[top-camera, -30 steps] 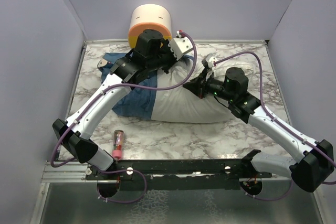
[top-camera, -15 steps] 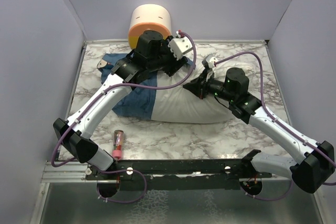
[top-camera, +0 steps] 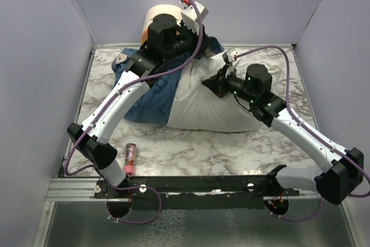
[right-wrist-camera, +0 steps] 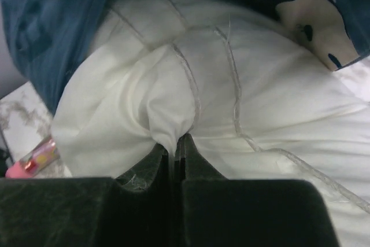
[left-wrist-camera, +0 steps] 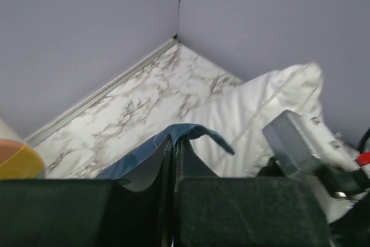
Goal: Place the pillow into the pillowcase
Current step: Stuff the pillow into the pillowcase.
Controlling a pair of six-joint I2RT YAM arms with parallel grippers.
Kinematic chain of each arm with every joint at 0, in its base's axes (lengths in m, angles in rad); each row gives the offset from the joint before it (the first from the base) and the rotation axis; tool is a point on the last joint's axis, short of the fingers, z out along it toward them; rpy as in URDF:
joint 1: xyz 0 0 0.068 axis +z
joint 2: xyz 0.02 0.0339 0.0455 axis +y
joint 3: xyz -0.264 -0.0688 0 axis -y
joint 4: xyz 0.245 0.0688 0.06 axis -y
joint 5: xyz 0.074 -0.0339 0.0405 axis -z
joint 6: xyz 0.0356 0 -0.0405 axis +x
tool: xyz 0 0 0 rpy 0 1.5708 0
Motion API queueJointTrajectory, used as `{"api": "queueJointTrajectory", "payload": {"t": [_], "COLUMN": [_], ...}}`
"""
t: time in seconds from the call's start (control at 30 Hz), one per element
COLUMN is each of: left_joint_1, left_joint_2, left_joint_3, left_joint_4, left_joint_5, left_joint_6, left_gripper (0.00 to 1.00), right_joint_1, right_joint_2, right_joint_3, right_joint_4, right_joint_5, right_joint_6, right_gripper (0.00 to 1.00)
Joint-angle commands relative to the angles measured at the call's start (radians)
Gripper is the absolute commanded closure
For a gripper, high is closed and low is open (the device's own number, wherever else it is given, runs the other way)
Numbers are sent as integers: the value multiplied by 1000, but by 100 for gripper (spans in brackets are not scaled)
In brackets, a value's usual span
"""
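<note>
Pale lilac walls box in a white marble tabletop veined with grey. Seen from above, the pillow lies plump across the middle of the table. Its 9 o'clock end is tucked inside the pillowcase, whose blue cloth also runs along the far edge towards 12 o'clock. The 3 o'clock half of the pillow is bare white.

The left gripper is lifted off the table at about 12 o'clock, its jaws pressed together on a thin edge of the blue cloth, which peaks up between them. The right gripper sits on top of the pillow just past centre towards 1 o'clock, clamped tight on a pinched fold of white fabric. A cartoon face on the pillowcase shows well away from that fold, at the upper right of the right wrist view.

A cream-and-orange cylinder stands at the back wall at 12 o'clock, partly hidden by the left arm. A pink tube lies at 7 o'clock, apart from the bedding
</note>
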Motion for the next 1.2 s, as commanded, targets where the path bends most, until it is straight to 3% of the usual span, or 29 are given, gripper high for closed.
{"api": "queueJointTrajectory", "payload": {"t": [0.0,0.1,0.2,0.33,0.5,0.63,0.73,0.83,1.03,1.17], "left_joint_1": [-36,-40,-39,-34,-34,-34,-34,-34,-34,-34], "left_joint_2": [26,31,-41,-245,-516,-694,-805,-881,-932,-911], "left_joint_3": [167,255,175,-208,-748,-1030,-1149,-1163,-1052,-900], "left_joint_4": [442,474,499,545,596,494,416,289,61,-53], "left_joint_5": [193,206,199,136,73,38,49,66,108,108], "left_joint_6": [-430,-491,-485,-466,-584,-651,-677,-672,-651,-649], "left_gripper": [100,100,100,100,100,100,100,100,53,45], "right_joint_1": [-32,-60,-66,-67,-68,-64,-60,-60,-60,-60], "right_joint_2": [103,147,145,76,-44,-140,-225,-333,-434,-386], "right_joint_3": [246,395,441,271,-38,-251,-323,-301,-77,66], "right_joint_4": [139,187,229,262,199,188,105,-32,-266,-323], "right_joint_5": [112,134,111,-24,-252,-394,-434,-443,-389,-151], "right_joint_6": [4,-32,-94,-168,-137,-7,24,2,-53,-49], "right_gripper": [99,99,99,99,95,94,90,72,43,15]}}
